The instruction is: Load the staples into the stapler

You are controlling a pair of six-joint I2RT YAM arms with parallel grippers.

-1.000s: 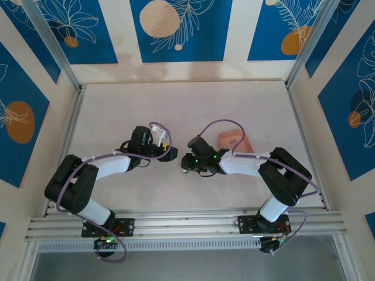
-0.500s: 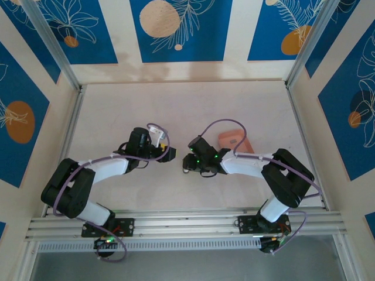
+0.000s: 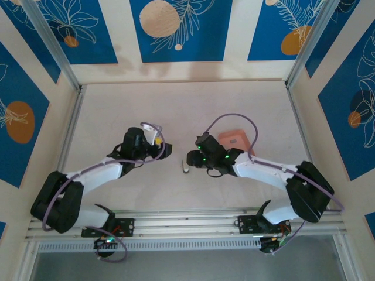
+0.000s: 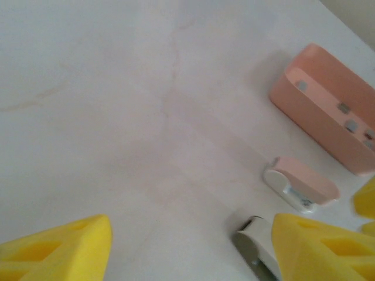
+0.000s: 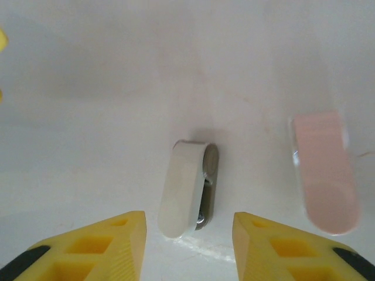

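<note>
The stapler [image 5: 188, 186], small and grey-white, lies flat on the table between the yellow fingers [image 5: 99, 243] of my right gripper [image 5: 188, 223], which is open and clear of it on both sides. From above, the stapler [image 3: 186, 167] rests just below the right gripper [image 3: 189, 159]. A second, pale pink-white stapler [image 5: 326, 171] lies to the right of the grey-white one. My left gripper [image 4: 190, 234] is open with bare table between its fingers; the stapler [image 4: 253, 244] peeks out beside its right finger, and the pink-white one lies beyond. From above, the left gripper [image 3: 167, 150] faces the right one.
A salmon-pink tray [image 3: 234, 140] sits behind the right arm, and it also stands past the pink-white stapler in the left wrist view [image 4: 328, 111]. Aluminium rails [image 3: 187, 222] border the table's near edge and sides.
My right gripper has opened, and the stapler now lies loose on the table. The left gripper has drawn back a little to the left and opened slightly wider.
</note>
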